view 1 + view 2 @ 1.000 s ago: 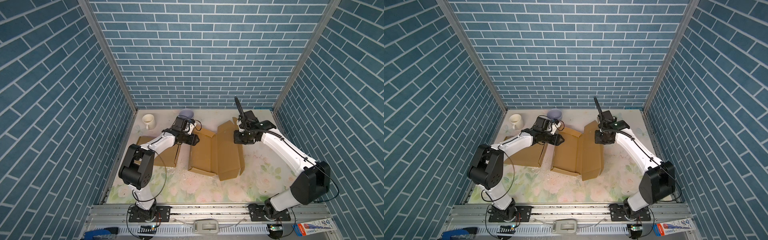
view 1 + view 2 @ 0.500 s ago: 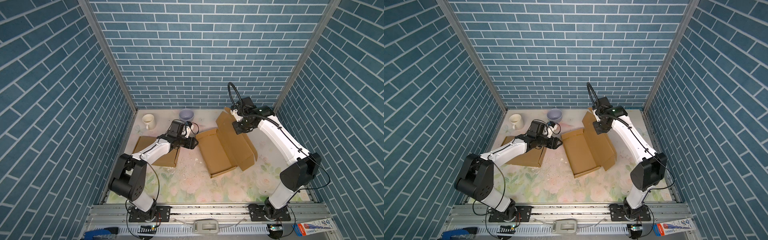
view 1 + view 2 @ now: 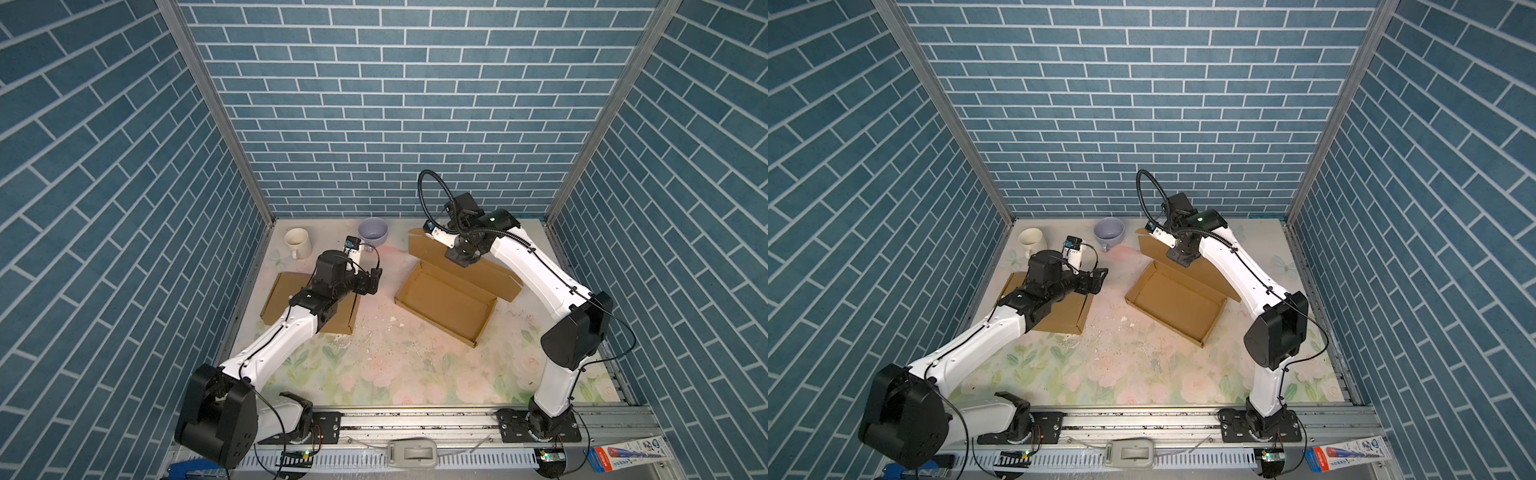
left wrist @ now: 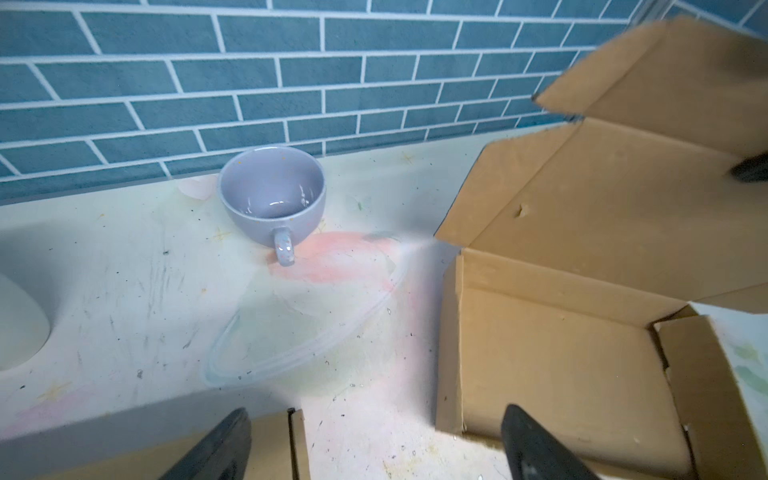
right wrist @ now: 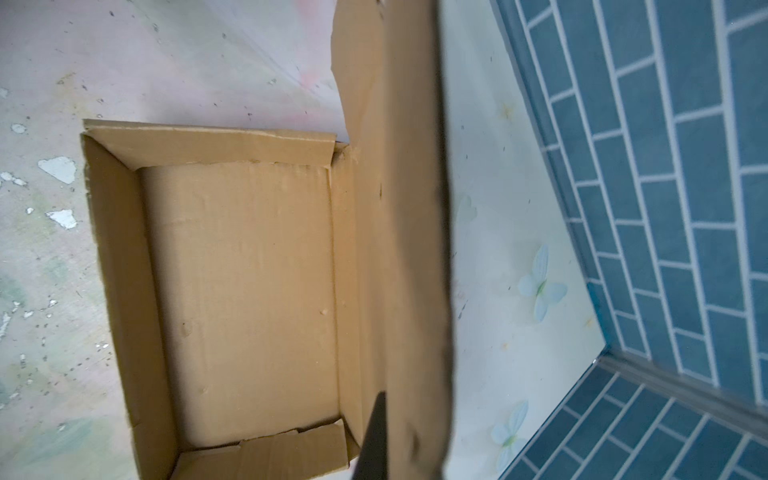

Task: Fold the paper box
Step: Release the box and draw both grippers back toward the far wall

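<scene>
The paper box (image 3: pixel 446 305) (image 3: pixel 1177 305) is a brown cardboard tray lying open right of the middle in both top views. Its lid (image 3: pixel 428 249) (image 5: pixel 407 249) stands raised along the far side. My right gripper (image 3: pixel 460 261) (image 3: pixel 1182 258) (image 5: pixel 390 440) is shut on the lid's edge; only one dark finger (image 5: pixel 374 436) shows, the other is hidden behind the lid. My left gripper (image 3: pixel 376 281) (image 3: pixel 1100 279) (image 4: pixel 374 444) is open and empty, a short way left of the box's near corner (image 4: pixel 451 353).
A flat cardboard piece (image 3: pixel 282 297) (image 3: pixel 1069 316) lies under the left arm. A cream mug (image 3: pixel 297 243) (image 3: pixel 1030 240) and a lavender cup (image 3: pixel 372 232) (image 3: pixel 1108 233) (image 4: pixel 272 195) stand near the back wall. White flecks dot the mat (image 3: pixel 374 357).
The right gripper has swung the box back and rightward by its lid, turning it. The left gripper has let go of the box's left edge, opened wide and drawn back left.
</scene>
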Controlling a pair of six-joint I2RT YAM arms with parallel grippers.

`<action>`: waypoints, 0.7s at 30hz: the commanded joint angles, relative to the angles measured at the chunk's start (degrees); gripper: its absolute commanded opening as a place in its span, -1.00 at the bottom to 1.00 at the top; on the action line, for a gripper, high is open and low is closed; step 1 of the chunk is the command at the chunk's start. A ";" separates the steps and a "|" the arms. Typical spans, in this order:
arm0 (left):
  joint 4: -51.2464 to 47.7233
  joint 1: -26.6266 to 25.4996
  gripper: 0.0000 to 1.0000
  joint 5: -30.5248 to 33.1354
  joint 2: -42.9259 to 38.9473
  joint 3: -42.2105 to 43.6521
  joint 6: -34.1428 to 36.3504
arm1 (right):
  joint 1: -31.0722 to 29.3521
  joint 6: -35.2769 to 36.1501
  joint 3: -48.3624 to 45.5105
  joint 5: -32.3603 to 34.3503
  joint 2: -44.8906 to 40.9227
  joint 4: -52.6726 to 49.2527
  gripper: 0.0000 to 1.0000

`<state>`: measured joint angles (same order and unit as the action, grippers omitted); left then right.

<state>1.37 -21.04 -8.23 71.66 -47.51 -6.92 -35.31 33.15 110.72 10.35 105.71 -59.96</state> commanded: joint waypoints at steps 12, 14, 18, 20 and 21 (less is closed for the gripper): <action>-1.11 7.50 0.49 -8.43 1.46 -6.07 -2.40 | -2.31 15.99 -14.16 -4.55 -6.72 10.70 -0.53; -0.58 7.50 0.49 -8.49 2.14 -6.40 -2.23 | -2.31 15.59 -14.05 -5.19 -6.82 11.04 -0.41; -0.66 7.50 0.53 -9.75 3.67 -7.76 -1.16 | -2.24 15.03 -14.81 -6.04 -7.60 11.35 -0.23; -1.75 7.50 0.55 -11.41 5.46 -9.75 -0.76 | -2.19 14.77 -14.95 -6.05 -7.84 11.12 -0.20; -2.26 7.50 0.56 -12.22 6.21 -10.61 -0.34 | -2.15 14.59 -14.85 -6.10 -7.94 11.10 -0.18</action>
<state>0.27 -13.74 -17.34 76.18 -55.18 -8.32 -37.56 46.83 97.27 5.76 100.03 -49.30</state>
